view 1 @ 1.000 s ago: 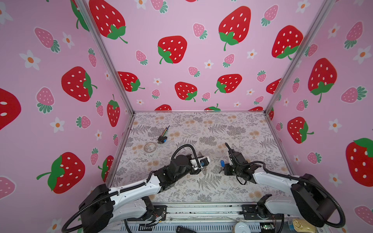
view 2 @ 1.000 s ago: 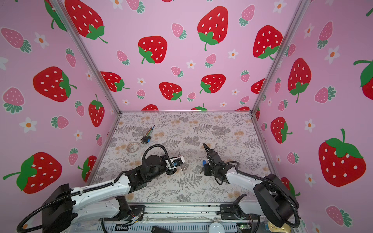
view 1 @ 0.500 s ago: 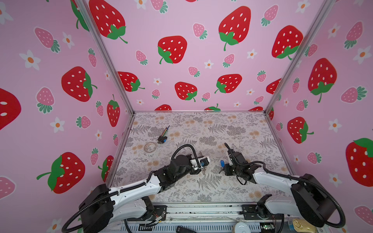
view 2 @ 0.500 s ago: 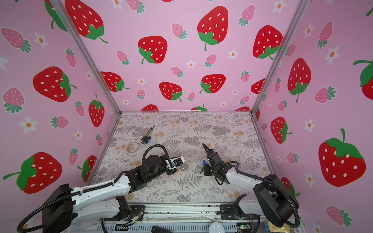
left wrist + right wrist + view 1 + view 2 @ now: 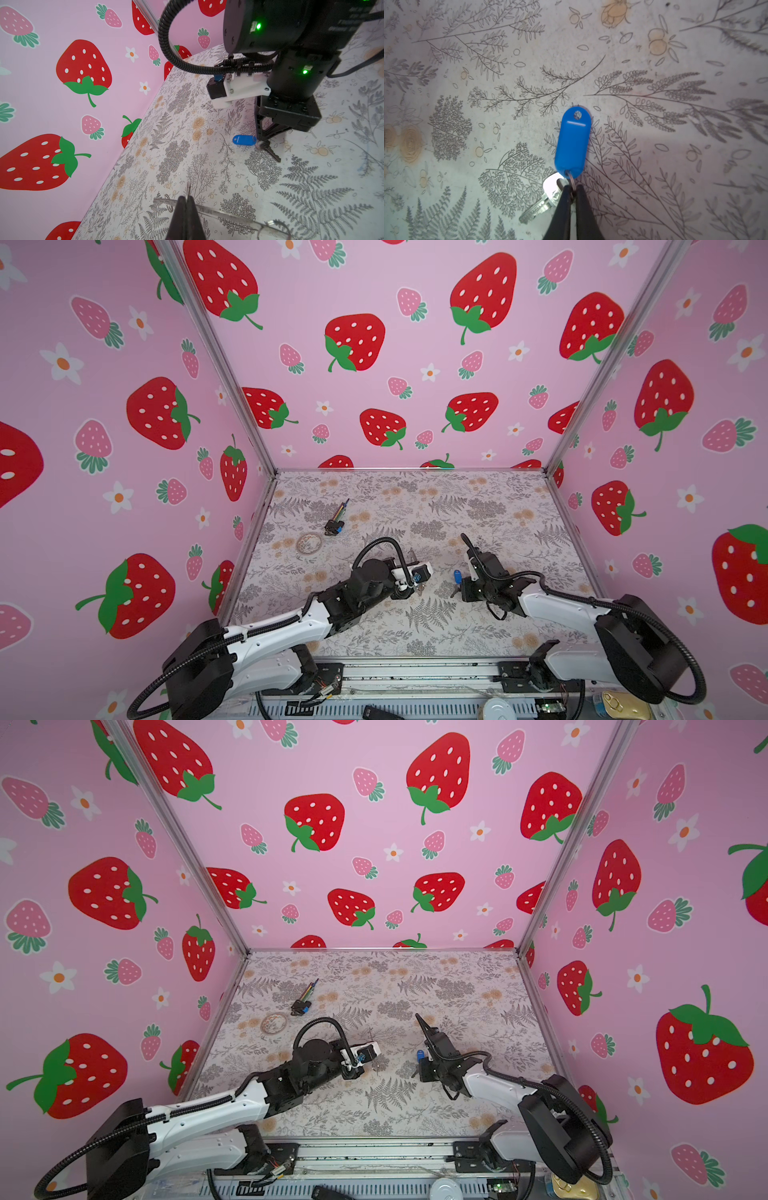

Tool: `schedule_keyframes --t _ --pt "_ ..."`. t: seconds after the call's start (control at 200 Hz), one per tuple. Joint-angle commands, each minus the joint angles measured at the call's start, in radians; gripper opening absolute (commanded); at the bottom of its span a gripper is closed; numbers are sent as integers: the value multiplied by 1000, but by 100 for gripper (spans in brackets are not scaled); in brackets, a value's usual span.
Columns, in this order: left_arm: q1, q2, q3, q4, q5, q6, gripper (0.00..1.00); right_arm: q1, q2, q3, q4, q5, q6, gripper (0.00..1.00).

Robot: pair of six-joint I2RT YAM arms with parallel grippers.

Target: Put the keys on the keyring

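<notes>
The plug (image 5: 334,526) and hoop (image 5: 309,542) lie on the table (image 5: 478,506) near its left edge, well behind both arms. The hoop is just in front and left of the plug. Near the table's centre, the keyring (image 5: 218,214) sits between the left gripper's (image 5: 186,200) jaws. To its right, apart, the keys (image 5: 572,143) sit at the right gripper's (image 5: 572,190) tips.

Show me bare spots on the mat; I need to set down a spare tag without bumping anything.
Free: the mat's back right, between rear wall and right gripper; the front strip along the rail. Crowded: centre, where the left gripper with keyring faces the keys; back left holds plug and hoop.
</notes>
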Motion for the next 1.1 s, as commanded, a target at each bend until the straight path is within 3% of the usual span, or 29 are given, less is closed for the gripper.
schedule_keyframes --t 0.0,0.1,0.31,0.615,0.84,1.096 --pt "5 3 40 31 5 -4 0 -5 17 12 -11 1 -7 5" --pt "4 3 41 31 5 -2 0 -5 19 16 -11 -4 -22 0" --pt "3 -2 42 30 4 -4 0 -4 -68 30 -28 -28 -131 0" --pt "6 -21 37 45 23 -17 0 15 -519 -46 42 -193 -461 0" --pt "11 -68 9 92 137 -22 0 43 -762 -144 156 -302 -570 0" --pt "11 -87 -3 106 274 -29 0 74 -809 -163 214 -368 -603 0"
